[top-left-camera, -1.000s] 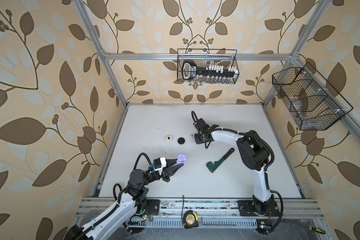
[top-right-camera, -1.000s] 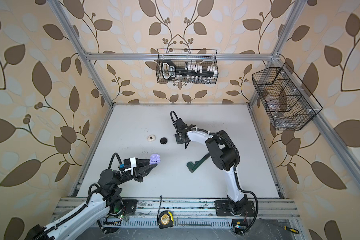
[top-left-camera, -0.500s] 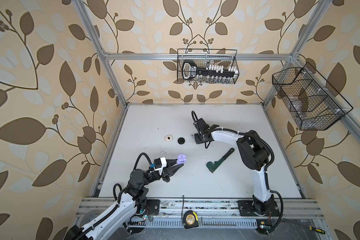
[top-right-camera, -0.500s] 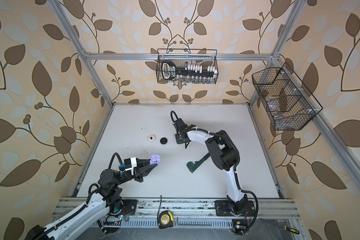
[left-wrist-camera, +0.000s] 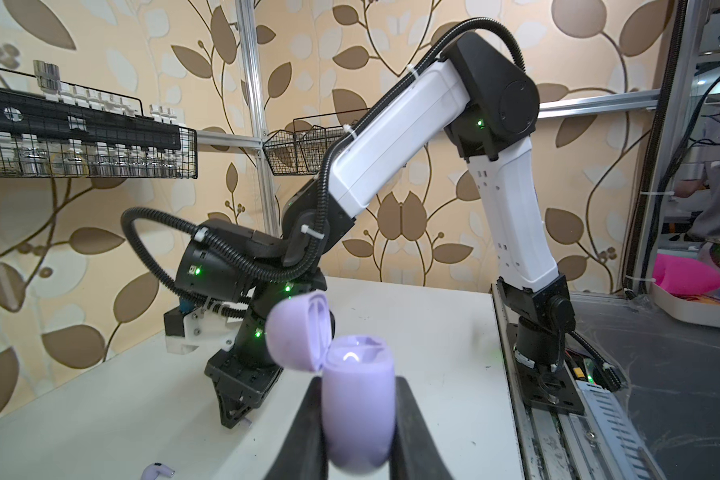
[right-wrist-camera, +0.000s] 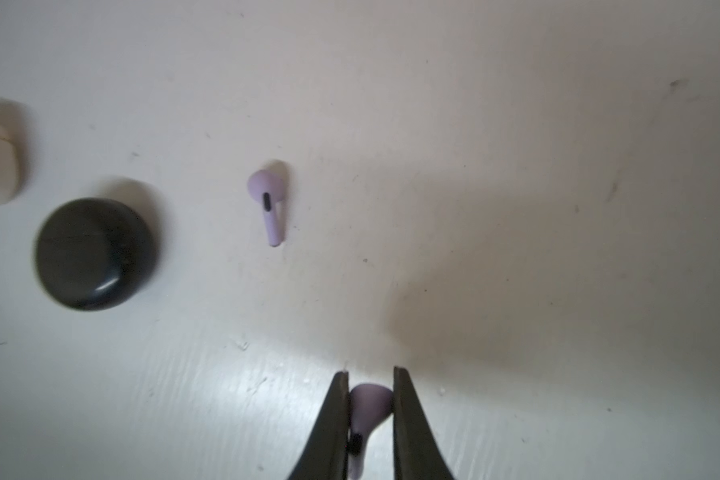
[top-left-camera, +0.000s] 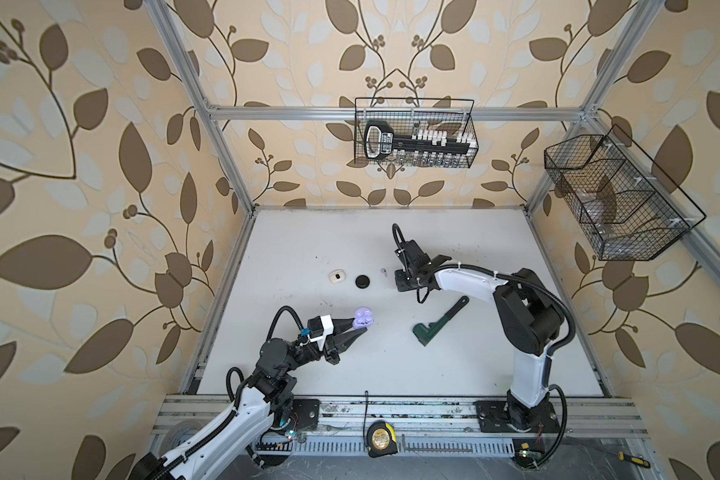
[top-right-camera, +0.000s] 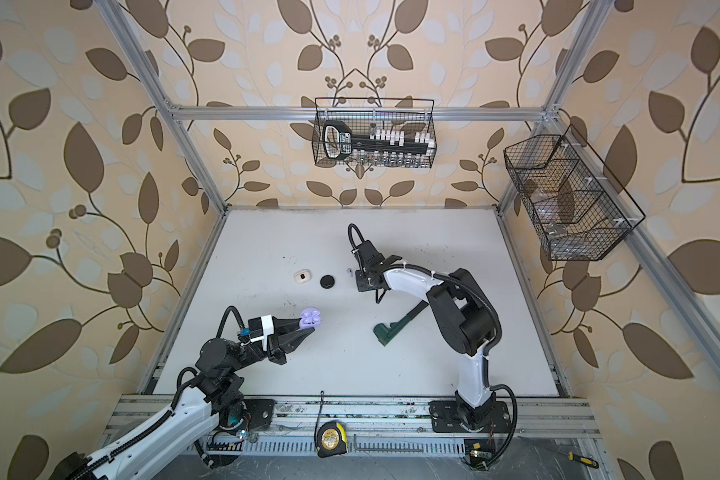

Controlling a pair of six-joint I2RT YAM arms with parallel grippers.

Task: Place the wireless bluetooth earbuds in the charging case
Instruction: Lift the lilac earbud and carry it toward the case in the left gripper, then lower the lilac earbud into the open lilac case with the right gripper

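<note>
A pale lilac charging case (left-wrist-camera: pixel 358 415) with its lid swung open sits upright between the fingers of my left gripper (left-wrist-camera: pixel 358 384), held above the table's near left in both top views (top-left-camera: pixel 362 318) (top-right-camera: pixel 310 318). My right gripper (right-wrist-camera: pixel 370 372) points down at the table's middle (top-left-camera: pixel 404 283) and is shut on a lilac earbud (right-wrist-camera: pixel 371 401), gripped by its head with the stem towards the camera. A second lilac earbud (right-wrist-camera: pixel 269 199) lies loose on the table just left of that gripper (top-left-camera: pixel 383 272) (top-right-camera: pixel 348 271).
A closed round black case (top-left-camera: pixel 363 281) and a white case (top-left-camera: pixel 336 276) lie left of the loose earbud. A dark green wrench-shaped tool (top-left-camera: pixel 439 318) lies under the right arm. Wire baskets (top-left-camera: pixel 414 133) hang on the back and right walls. A tape measure (top-left-camera: pixel 379 436) rests on the front rail.
The right gripper's jaws have closed further onto the lilac earbud. The right arm has visibly shifted, and the left gripper still holds the open case.
</note>
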